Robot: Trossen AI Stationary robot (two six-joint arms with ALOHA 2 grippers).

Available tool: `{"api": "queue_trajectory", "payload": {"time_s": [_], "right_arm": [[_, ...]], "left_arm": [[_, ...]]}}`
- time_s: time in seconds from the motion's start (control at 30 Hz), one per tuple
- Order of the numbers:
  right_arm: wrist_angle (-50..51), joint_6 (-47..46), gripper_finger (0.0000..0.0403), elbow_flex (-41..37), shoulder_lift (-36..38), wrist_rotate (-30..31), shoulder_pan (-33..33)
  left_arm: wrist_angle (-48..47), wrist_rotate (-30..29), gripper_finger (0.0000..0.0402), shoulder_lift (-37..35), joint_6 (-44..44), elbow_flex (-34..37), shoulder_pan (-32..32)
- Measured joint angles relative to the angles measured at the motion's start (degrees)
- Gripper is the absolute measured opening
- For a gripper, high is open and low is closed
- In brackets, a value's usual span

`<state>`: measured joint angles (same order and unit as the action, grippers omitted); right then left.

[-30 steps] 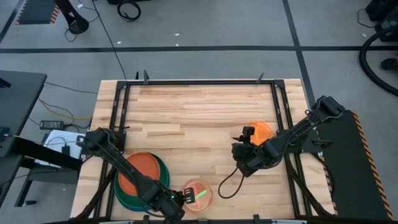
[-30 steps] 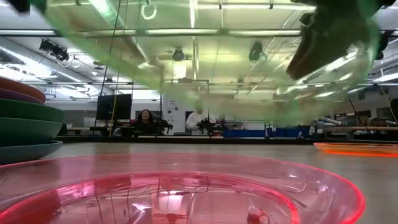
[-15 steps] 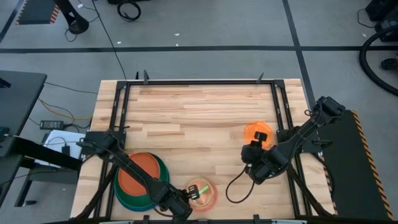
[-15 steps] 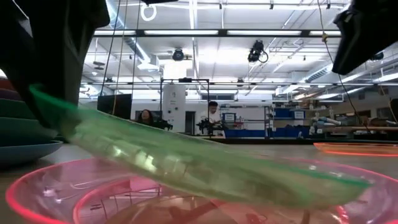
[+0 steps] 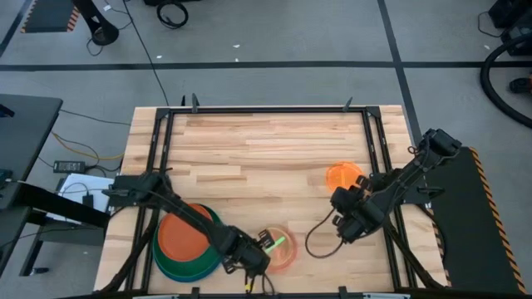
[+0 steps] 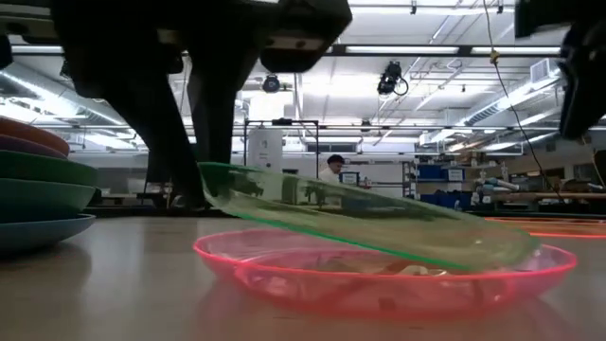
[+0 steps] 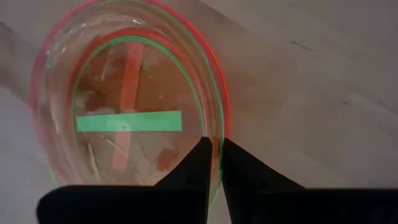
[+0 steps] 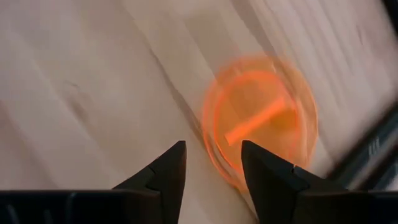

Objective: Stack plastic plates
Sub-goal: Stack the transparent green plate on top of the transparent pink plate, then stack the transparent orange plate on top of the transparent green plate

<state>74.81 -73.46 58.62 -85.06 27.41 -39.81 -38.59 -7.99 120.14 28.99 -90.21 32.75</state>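
My left gripper (image 5: pixel 263 244) is shut on the small lime plate (image 6: pixel 360 223), which tilts inside the small pink plate (image 6: pixel 379 284) near the table's near edge. The left wrist view shows the lime plate (image 7: pixel 124 121) within the pink rim (image 7: pixel 41 74). My right gripper (image 5: pixel 338 198) is open, just near-side of the small orange plate (image 5: pixel 343 176), which lies flat on the table. In the right wrist view the orange plate (image 8: pixel 261 118) sits beyond the spread fingers (image 8: pixel 212 149), untouched. My left gripper pinches the lime plate's rim (image 7: pixel 210 127) between its two fingers, on the side toward the stack. The fingers (image 6: pixel 194 142) come from above, pointing down. That side is raised, and the opposite edge (image 6: pixel 492 256) rests down inside the pink plate.
A stack of larger plates (image 5: pixel 184 241) with a red-orange one on top stands by the near left corner, also at the low view's left edge (image 6: pixel 38 189). A black frame rail (image 5: pixel 366 108) borders the table. Bare wood (image 5: pixel 266 158) lies across the middle and far side.
My left gripper has moved right and down, bringing the lime plate from above the pink plate into it, tilted. The pink plate has slid a little toward the right and far side. My right gripper has drawn back from the orange plate toward the near right.
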Motion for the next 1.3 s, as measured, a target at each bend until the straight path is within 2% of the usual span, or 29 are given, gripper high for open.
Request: {"api": "queue_trajectory", "payload": {"time_s": [0.13, 0.3, 0.5, 0.6, 0.77, 0.93, 1.13, 1.3], "right_arm": [[-3.5, -1.8, 0.0178, -4.6, 0.0, -5.1, 3.6], [-14.2, 4.9, 0.0185, -10.1, 0.0, -6.6, 8.7], [-18.4, 9.3, 0.0185, -11.8, -0.2, -8.4, 15.1], [-20.7, 12.7, 0.0185, -11.9, -0.5, -9.5, 18.6], [-21.9, 19.5, 0.0185, -11.9, -4.2, -12.5, 22.7], [-22.0, 20.1, 0.0185, -11.5, -8.9, -13.5, 24.0], [-20.8, 20.0, 0.0185, -11.3, -10.8, -13.3, 24.6], [-20.3, 24.9, 0.0170, -11.3, -10.7, -13.5, 24.9]], "left_arm": [[1.0, 3.8, 0.0041, 0.0, -3.6, 0.0, -1.3], [0.5, 4.3, 0.0067, -0.2, -12.0, 0.0, -2.0], [0.3, 4.2, 0.0149, -0.7, -21.2, 0.0, -2.1], [-0.3, 4.2, 0.0198, -0.9, -22.4, 0.0, -2.3], [-6.4, 4.2, 0.0253, -1.7, -26.0, 0.0, -2.5], [-11.0, 2.5, 0.0258, -7.2, -35.4, 0.0, -1.9], [-10.7, -6.7, 0.0239, -14.5, -37.2, 0.0, 2.6], [-10.8, -13.1, 0.0224, -20.7, -39.6, 0.0, 6.5]]}}
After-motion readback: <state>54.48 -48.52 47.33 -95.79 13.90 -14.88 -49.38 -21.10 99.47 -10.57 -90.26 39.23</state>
